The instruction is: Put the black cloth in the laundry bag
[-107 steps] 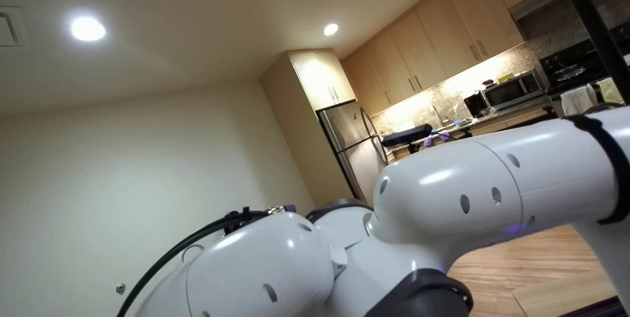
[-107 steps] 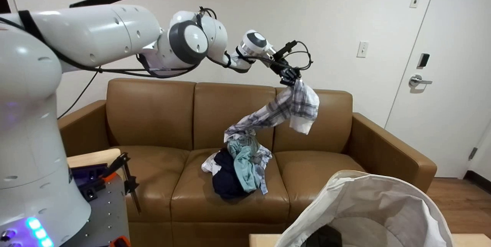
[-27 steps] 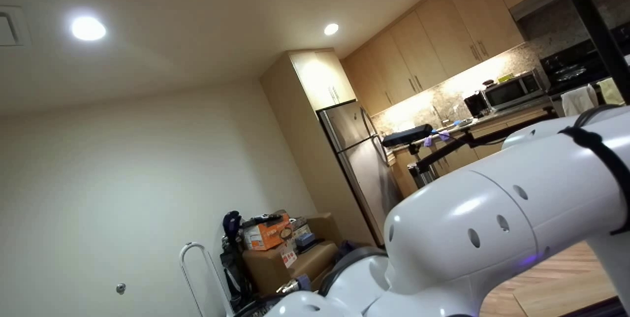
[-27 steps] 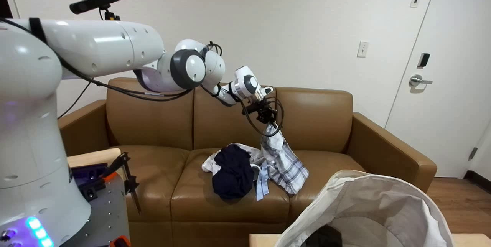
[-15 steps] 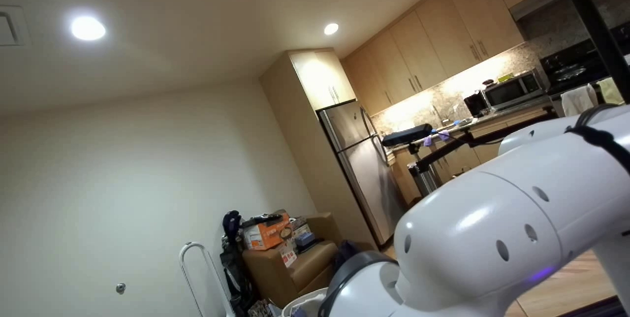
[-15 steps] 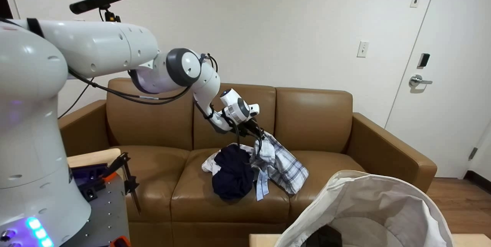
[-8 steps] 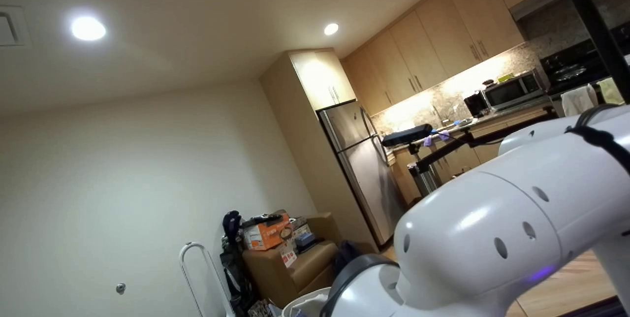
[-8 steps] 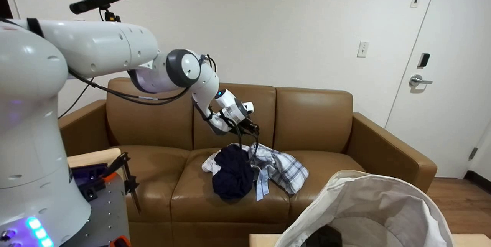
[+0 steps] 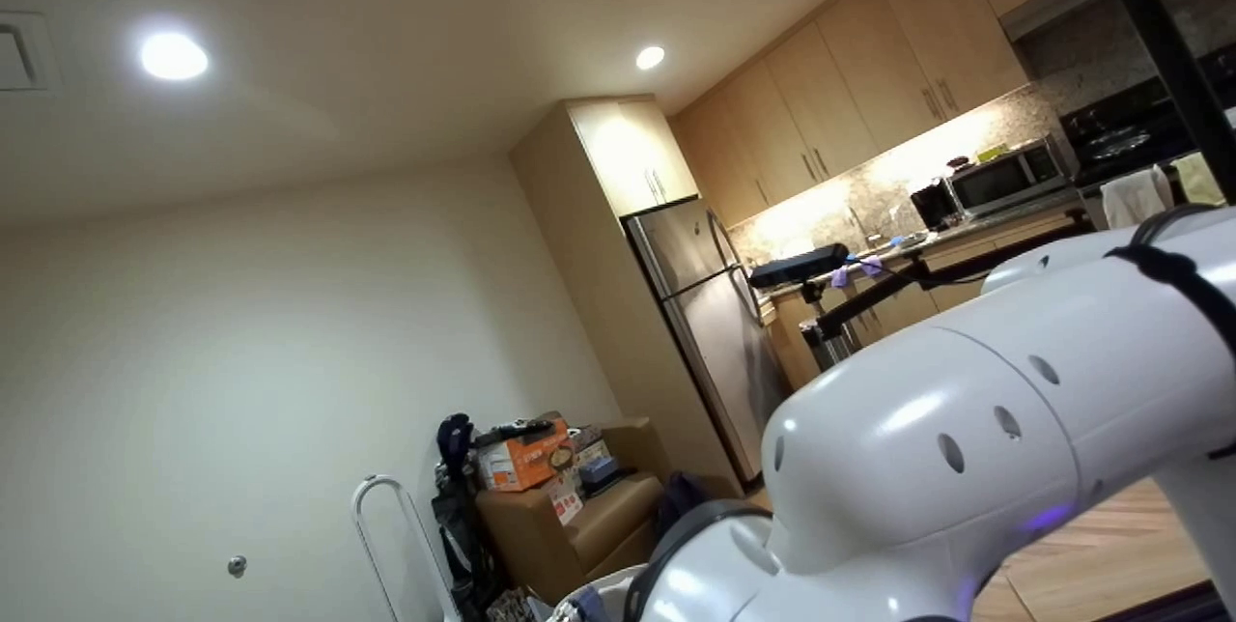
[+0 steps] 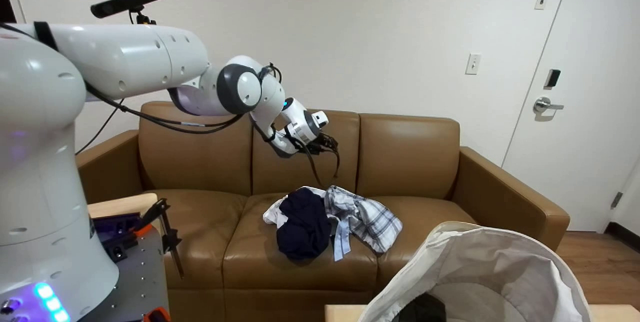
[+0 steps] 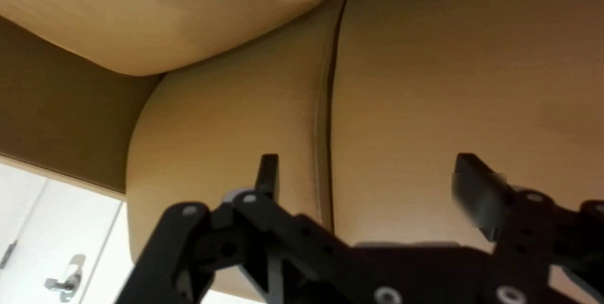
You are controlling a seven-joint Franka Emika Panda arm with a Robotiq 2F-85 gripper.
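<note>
White wall (image 10: 380, 37) behind; brown sofa (image 10: 320, 277) bears crumpled dark cloth (image 10: 303, 226).

In an exterior view, the black cloth (image 10: 302, 227), nearly navy, lies crumpled on the sofa's middle seat (image 10: 255, 264), at 6 o'clock from the view's centre. The soft, pale-grey laundry bag (image 10: 487, 267) is at 4 o'clock, its wide mouth open, its lower part out of frame. Inside it, towards 8 o'clock, lies a dark piece (image 10: 423, 308), too unclear to name.

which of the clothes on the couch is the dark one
The navy cloth, bunched on the middle seat; the plaid cloth and white cloth are paler.
</note>
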